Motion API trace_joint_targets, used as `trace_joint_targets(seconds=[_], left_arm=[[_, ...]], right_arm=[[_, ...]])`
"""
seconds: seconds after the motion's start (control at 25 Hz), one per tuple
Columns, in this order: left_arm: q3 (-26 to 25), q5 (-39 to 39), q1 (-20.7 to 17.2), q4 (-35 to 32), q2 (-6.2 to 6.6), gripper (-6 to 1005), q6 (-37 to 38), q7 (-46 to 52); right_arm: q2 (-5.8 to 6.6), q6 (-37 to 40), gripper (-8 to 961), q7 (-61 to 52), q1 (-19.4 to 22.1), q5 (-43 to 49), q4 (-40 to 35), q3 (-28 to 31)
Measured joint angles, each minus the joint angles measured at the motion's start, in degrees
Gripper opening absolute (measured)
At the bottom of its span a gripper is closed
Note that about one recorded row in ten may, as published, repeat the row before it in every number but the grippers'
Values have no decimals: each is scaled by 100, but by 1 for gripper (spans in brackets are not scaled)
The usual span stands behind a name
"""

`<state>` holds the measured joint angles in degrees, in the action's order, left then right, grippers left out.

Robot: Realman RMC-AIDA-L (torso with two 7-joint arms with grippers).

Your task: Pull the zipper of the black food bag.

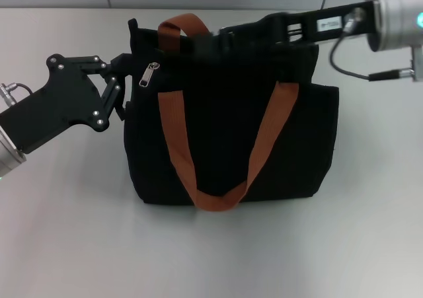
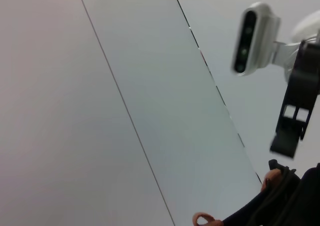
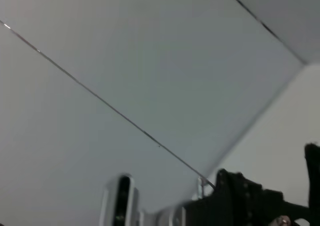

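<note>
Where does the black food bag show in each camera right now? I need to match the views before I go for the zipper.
Head view: the black food bag fills the middle of the table, zipper at its upper left beside the left pincer.
Left wrist view: only its top edge in the lower right corner.
Right wrist view: not clearly in it.
Shared landmark: the orange strap, also in the left wrist view.

The black food bag (image 1: 231, 133) is plain black fabric with orange-brown strap handles (image 1: 264, 146); its zipper (image 1: 151, 74) pull is silver-grey metal. Both the left gripper (image 1: 117, 90) and right gripper (image 1: 231, 32) are black, over a plain pale grey table (image 1: 66, 232)
</note>
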<state>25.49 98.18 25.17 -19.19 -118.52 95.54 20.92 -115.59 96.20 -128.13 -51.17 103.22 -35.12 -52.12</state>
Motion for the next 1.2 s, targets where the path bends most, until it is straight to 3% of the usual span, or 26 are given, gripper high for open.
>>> trace_joint_targets(seconds=[0.28,0.64,0.84,1.2], left_arm=[[0,-9,1,12,-4,30,136,-75],[0,-10,43,65,-13,30,194,-231],[0,-10,46,65,-14,31,362,-234],[0,-32,68,69,-23,31,426,-281]], right_arm=[[-92,-476,620,-403,-389,312,27,-404],[-196,-956,617,-585,-468,313,37,-775],[-244,-1051,420,-660,-498,313,32,-820],[-281,-1268,393,-668,-523,312,33,-972]])
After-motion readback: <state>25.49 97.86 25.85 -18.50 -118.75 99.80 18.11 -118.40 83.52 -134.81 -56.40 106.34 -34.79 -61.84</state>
